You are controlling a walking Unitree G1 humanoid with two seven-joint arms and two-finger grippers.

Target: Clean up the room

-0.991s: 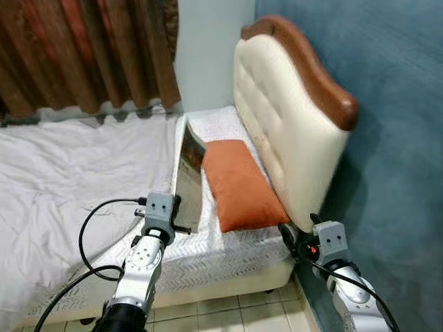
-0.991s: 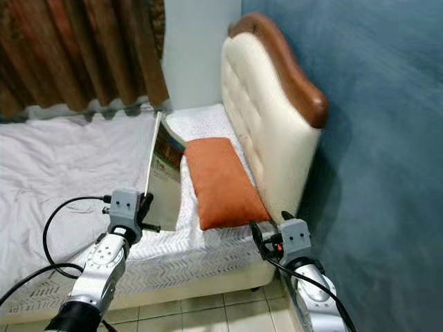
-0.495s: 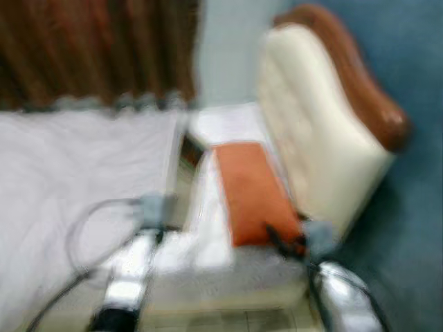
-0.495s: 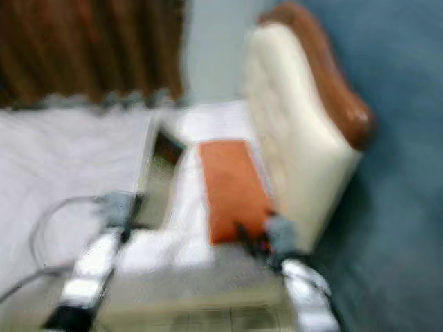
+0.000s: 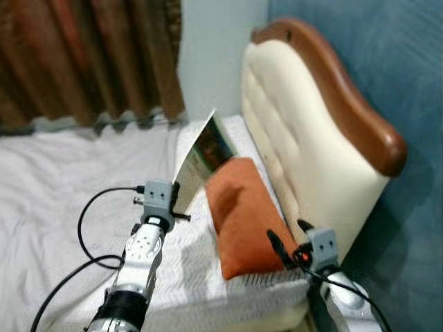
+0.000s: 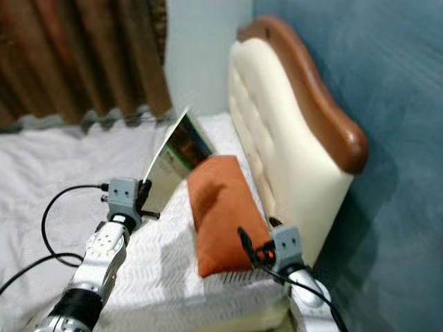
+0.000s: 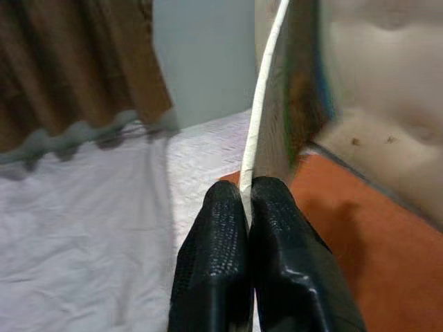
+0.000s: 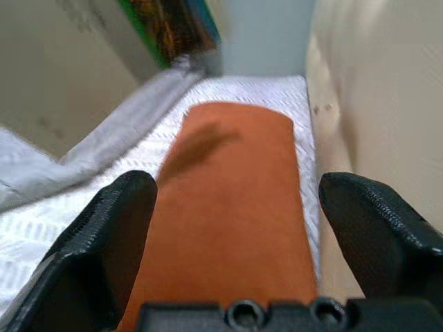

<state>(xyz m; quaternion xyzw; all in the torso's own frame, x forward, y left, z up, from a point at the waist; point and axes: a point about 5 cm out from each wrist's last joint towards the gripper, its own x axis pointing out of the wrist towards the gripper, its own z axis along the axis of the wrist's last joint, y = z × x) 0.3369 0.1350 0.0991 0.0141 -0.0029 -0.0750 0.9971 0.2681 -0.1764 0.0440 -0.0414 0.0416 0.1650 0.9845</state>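
My left gripper (image 7: 248, 197) is shut on the lower edge of a thin magazine (image 5: 205, 153), which it holds up tilted over the white bed (image 5: 62, 180). An orange pillow (image 5: 243, 214) lies on the mattress along the cream padded headboard (image 5: 297, 138), just right of the magazine. My right gripper (image 5: 287, 242) hangs open at the near end of that pillow, and in the right wrist view its two black fingers (image 8: 111, 228) stand wide apart with the orange pillow (image 8: 235, 207) between and beyond them.
Brown curtains (image 5: 83, 55) hang behind the bed. A blue wall (image 5: 387, 62) rises right of the headboard, close by my right arm. The white sheet (image 5: 48, 187) spreads rumpled to the left. A black cable (image 5: 90, 235) loops from my left wrist.
The camera has moved closer to the bed. The magazine, which stood nearly upright on the mattress, is now lifted and tilted toward the pillow. My right gripper has moved level over the pillow's near end.
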